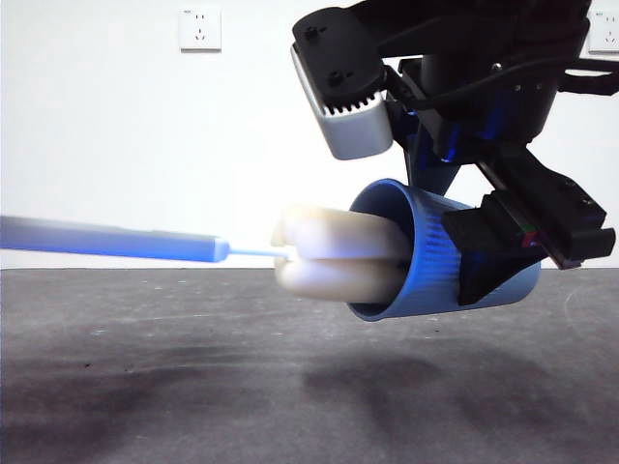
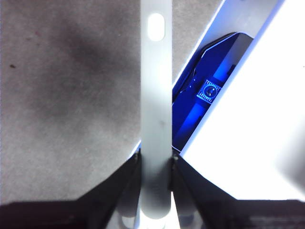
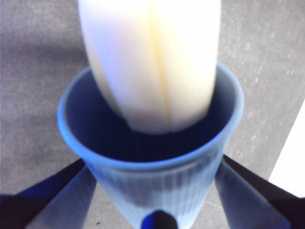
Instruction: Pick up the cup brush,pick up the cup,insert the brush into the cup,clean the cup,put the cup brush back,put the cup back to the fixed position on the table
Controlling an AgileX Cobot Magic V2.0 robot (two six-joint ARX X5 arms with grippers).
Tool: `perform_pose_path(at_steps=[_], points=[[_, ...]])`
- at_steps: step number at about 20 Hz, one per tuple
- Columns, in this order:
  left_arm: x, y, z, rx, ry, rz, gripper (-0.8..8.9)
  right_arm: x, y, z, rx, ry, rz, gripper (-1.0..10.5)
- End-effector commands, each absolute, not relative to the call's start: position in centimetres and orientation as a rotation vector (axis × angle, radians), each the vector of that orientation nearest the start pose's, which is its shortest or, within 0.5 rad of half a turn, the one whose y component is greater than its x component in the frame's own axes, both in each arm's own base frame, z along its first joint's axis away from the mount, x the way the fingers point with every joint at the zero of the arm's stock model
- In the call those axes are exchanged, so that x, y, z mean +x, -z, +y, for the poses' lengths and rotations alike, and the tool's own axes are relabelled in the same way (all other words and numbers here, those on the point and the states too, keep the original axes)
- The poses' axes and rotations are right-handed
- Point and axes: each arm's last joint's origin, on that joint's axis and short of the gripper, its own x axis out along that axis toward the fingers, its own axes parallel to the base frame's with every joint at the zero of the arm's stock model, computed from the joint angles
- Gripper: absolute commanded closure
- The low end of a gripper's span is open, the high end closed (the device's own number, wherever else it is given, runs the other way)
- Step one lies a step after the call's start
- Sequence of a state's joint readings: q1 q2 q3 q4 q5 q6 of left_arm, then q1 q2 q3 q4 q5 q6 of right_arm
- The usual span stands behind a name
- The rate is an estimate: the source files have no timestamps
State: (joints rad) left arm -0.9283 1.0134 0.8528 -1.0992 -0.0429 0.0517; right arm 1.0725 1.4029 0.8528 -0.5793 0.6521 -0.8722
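The table lay dark grey and matte nearest me, faintly scuffed, with soft shadows under the raised things. Above it the cup hung on its side, well clear of the surface, its mouth turned toward the cup brush. The right end effector clamped the cup's ribbed wall from both sides. The cream sponge head sat partly inside the cup's mouth, the rest sticking out. The handle ran level away from the cup and was cut off at the frame edge. The left end effector was closed on that grey handle. Behind stood a white wall with a socket. The cup's base was only partly hidden by the arm.
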Motion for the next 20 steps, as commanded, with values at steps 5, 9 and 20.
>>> perform_pose_path(at_steps=[5,9,20], points=[[10.8,-25.3,-14.5,0.586,0.85,1.09,8.22,13.8,-20.6,21.9,-1.653,-0.707,0.548,9.6],[12.3,-24.1,-16.7,0.553,0.881,1.063,8.22,13.8,-20.6,22.0,-1.647,-0.712,0.542,9.6],[12.2,-25.5,-16.2,0.605,0.782,1.1,8.22,13.7,-20.4,21.6,-1.639,-0.717,0.587,9.6]])
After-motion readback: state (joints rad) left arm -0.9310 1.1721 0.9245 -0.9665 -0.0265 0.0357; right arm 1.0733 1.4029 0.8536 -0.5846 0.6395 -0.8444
